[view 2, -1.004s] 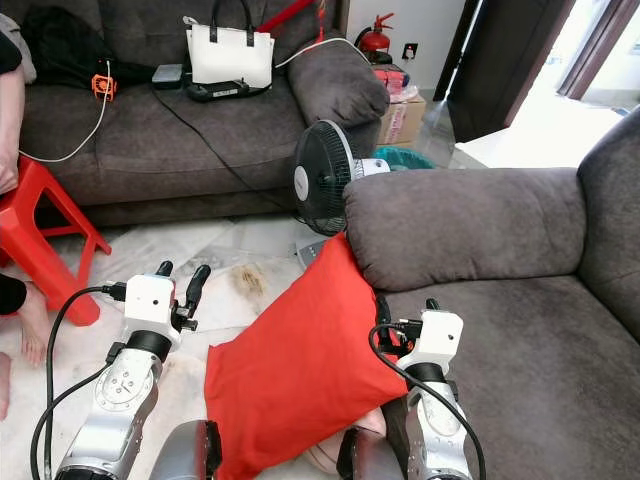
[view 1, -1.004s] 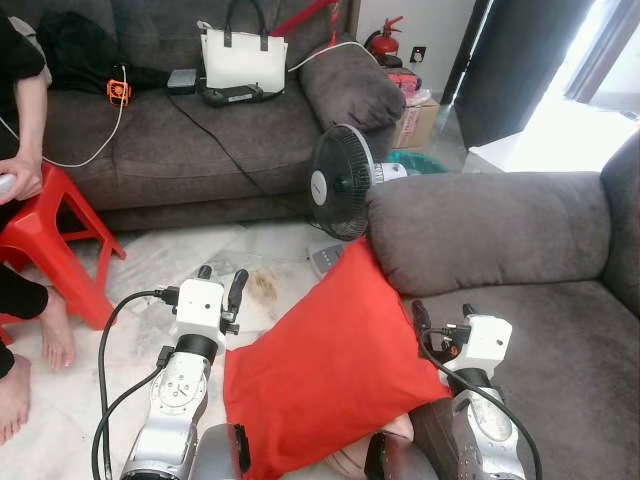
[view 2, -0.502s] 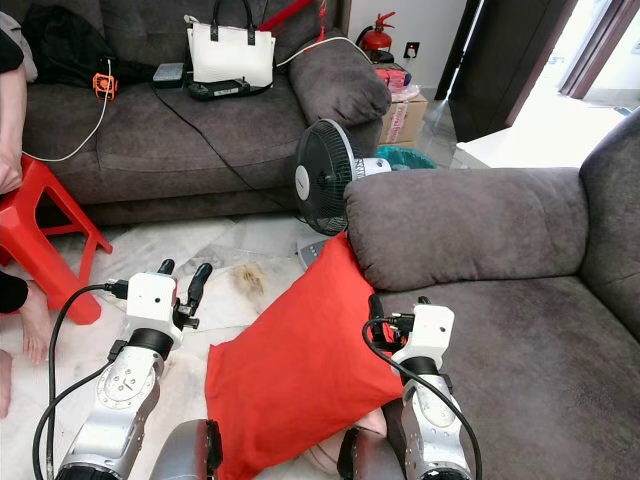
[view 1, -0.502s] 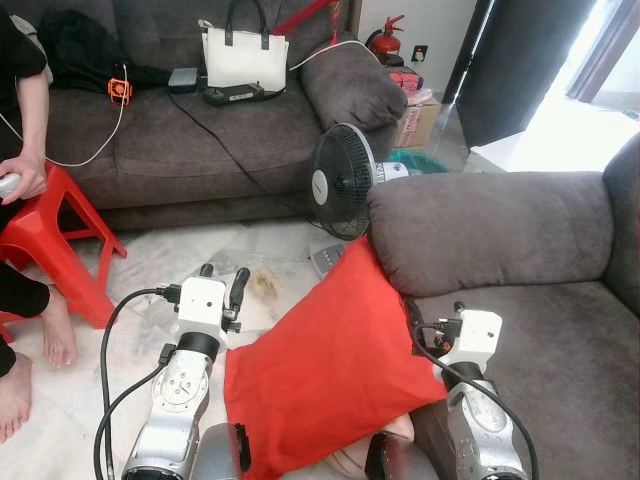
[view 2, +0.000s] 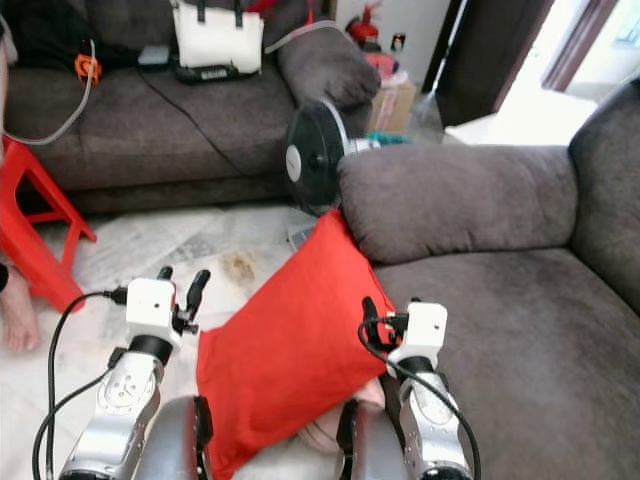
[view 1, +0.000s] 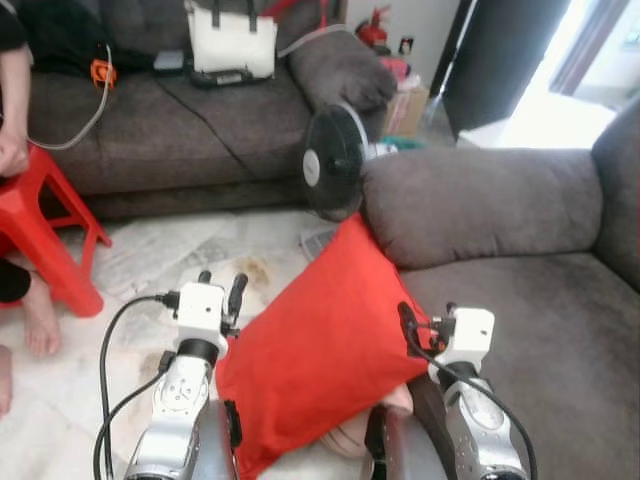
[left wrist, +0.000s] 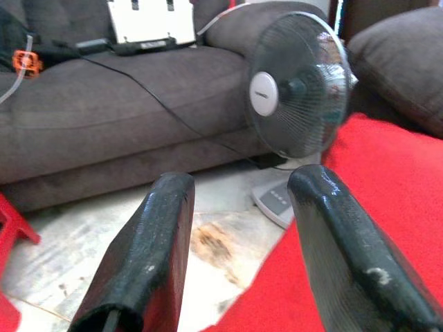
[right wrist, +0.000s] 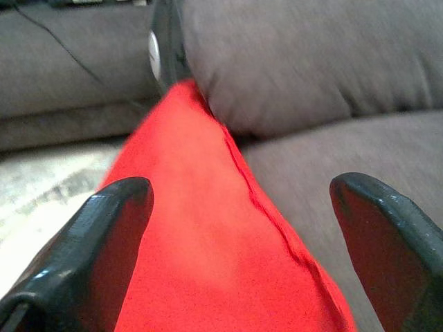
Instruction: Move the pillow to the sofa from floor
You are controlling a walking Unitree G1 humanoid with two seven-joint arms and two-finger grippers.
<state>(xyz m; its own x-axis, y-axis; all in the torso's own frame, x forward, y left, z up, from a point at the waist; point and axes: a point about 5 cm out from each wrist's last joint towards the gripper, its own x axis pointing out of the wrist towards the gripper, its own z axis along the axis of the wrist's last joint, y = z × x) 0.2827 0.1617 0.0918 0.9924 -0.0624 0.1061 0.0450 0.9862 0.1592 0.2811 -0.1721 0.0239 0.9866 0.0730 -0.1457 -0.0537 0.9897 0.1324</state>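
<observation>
one red pillow (view 1: 325, 345) leans tilted against the front edge of the near sofa (view 1: 520, 240), its top corner touching the sofa's armrest and its lower part down by the floor (view 1: 150, 260). left gripper (view 1: 220, 290) sits just beside the pillow's floor-side edge, fingers spread wide, holding nothing. right gripper (right wrist: 228, 235) is at the pillow's sofa-side edge, fingers wide apart. one fan (view 1: 335, 160) stands behind the pillow. one white bag (view 1: 232, 42) rests on the far sofa (view 1: 180, 120). one red stool (view 1: 40, 235) stands further from the pillow.

Fan (view 1: 335, 163), handbag (view 1: 232, 40), red stool (view 1: 35, 240)
</observation>
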